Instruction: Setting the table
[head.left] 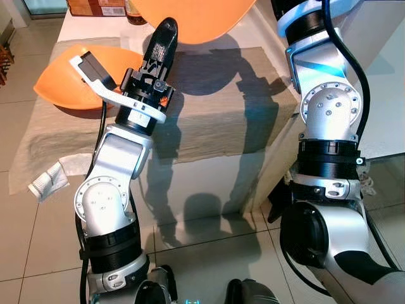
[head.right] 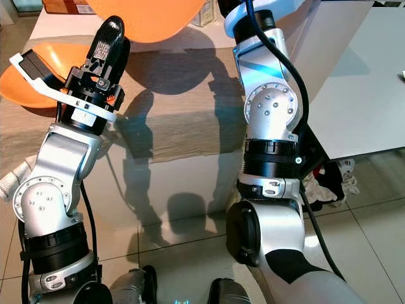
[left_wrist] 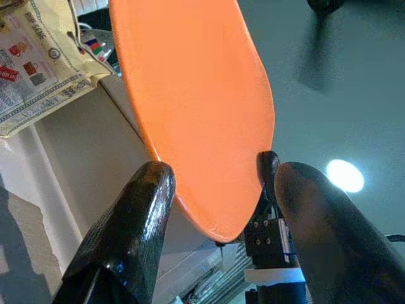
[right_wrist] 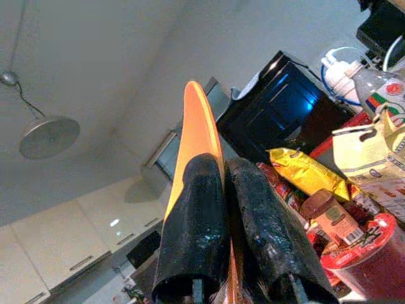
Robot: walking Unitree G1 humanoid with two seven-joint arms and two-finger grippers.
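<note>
Right gripper point(right_wrist: 224, 209): 2 black fingers pinched tight on the thin rim of an orange plate point(right_wrist: 197, 120), w/ the edge running up between the jaws. The plate point(head.left: 190, 19) is smooth, glossy plastic w/ a shallow curved profile, held raised above the desk point(head.left: 266, 38), tilted.

Left gripper point(left_wrist: 215, 190): jaws spread wide apart, gripping nothing. The plate's rounded lower edge point(left_wrist: 202, 126) sits in the gap ahead of the jaws; can't tell if either finger touches it. Finger pads are glossy black & scuffed.

A 2nd orange plate point(head.left: 63, 82), same shape & finish, lies flat on a beige woven cloth point(head.left: 209, 120) draped over the desk, beside the left jaws. Cloth looks coarse, linen-like, hanging down the desk front.

Beyond the right jaws: a yellow crinkled foil snack bag point(right_wrist: 310, 174), a brown-lidded jar point(right_wrist: 332, 221), a red-lidded tub point(right_wrist: 367, 253) and a printed paper bag point(right_wrist: 370, 149); writing too small to read. Past the left jaws a printed bag point(left_wrist: 38, 69) w/ pictures; text unreadable.

Floor point(head.left: 209, 253): pale glossy tiles.
</note>
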